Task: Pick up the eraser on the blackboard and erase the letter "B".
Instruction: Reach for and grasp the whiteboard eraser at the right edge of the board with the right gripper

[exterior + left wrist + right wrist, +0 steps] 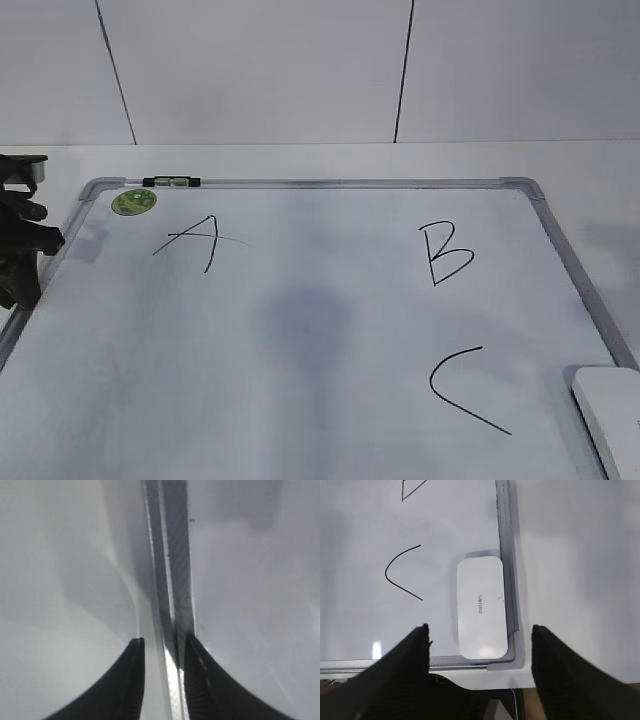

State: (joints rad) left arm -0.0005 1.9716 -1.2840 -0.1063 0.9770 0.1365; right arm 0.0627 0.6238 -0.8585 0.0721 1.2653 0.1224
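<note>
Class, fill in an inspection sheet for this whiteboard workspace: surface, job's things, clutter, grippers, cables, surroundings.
Surface: white table, bare around the board.
Job's things: blackboard lies flat; eraser in its corner against the frame, beside the C; letter "B" unerased.
Clutter: marker on the top frame; green sticker.
Grippers: left gripper astride the board's frame, slightly parted; right gripper open above the eraser.
Cables: nothing seen.
Surroundings: white panelled wall.

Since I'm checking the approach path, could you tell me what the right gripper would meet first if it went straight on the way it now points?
Most likely the eraser. In the right wrist view it lies directly ahead between the open fingers of the right gripper, in the blackboard corner against the frame. Depth is unclear, so the height above it can't be judged.
</note>
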